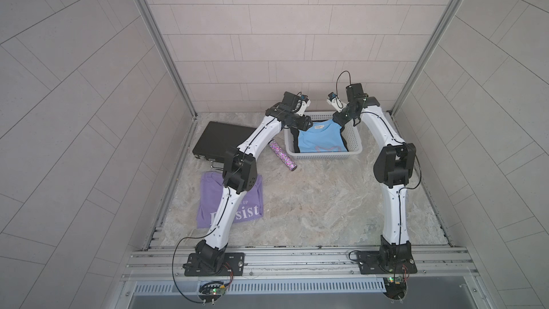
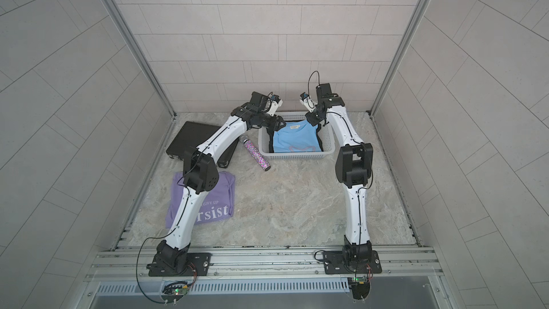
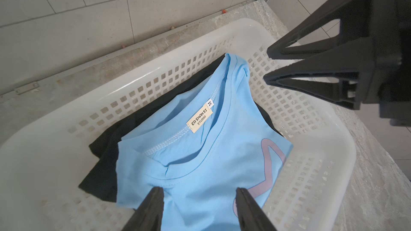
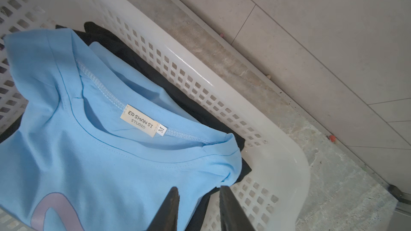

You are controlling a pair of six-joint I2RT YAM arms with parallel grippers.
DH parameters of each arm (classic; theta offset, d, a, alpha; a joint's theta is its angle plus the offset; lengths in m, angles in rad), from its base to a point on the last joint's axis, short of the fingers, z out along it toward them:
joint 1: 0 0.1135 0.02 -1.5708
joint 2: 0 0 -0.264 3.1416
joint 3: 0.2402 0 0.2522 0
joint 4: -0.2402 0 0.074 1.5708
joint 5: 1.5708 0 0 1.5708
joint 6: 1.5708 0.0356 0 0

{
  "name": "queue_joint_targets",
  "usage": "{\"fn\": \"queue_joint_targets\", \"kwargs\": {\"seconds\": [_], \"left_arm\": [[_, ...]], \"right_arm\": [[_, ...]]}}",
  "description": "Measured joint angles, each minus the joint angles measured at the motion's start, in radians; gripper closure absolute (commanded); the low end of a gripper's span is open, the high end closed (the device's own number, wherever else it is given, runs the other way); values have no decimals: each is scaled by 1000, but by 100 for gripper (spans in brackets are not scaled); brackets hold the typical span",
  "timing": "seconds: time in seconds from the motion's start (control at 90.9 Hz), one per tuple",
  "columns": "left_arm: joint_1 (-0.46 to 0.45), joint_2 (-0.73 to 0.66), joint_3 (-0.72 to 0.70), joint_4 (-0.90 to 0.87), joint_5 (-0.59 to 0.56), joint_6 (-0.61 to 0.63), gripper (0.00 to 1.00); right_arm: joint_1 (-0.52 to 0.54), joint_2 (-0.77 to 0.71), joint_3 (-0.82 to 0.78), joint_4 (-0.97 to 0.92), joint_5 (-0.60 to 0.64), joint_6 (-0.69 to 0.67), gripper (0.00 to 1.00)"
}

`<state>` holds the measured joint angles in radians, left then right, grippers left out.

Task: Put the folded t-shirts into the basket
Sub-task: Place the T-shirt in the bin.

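Progress: two of three shirts are in, one is left. Lilac shirt point(image 1: 208, 194) lies on the table point(image 1: 312, 203) at far left, partly under the left arm point(image 1: 228, 206) and well apart from both grippers (black case point(image 1: 217, 138) and glitter tube point(image 1: 281, 159) nearby are not part of the job). Left gripper point(image 3: 200, 188) hovers over the left end of the basket point(image 1: 326, 156), jaws wide, empty. Blue shirt point(image 1: 320, 141) lies inside, on top of the black shirt point(image 3: 115, 136). Right gripper point(image 4: 199, 187) hovers over the right end, jaws narrow, empty. Next step, as I judge it: fetch the lilac one.
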<state>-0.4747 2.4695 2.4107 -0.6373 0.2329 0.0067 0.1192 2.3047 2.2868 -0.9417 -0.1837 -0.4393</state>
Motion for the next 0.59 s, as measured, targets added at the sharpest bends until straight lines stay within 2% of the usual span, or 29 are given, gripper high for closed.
{"fn": "queue_joint_targets", "kwargs": {"seconds": [0.297,0.429,0.594], "left_arm": [[-3,150,69,-8,-111,6,43],[-9,170,111,-6,-177,26,41],[-19,180,131,-16,-208,61,36]], "right_arm": [[0,103,9,42,51,48,66],[0,148,14,61,103,63,66],[2,167,16,67,143,62,65]]}}
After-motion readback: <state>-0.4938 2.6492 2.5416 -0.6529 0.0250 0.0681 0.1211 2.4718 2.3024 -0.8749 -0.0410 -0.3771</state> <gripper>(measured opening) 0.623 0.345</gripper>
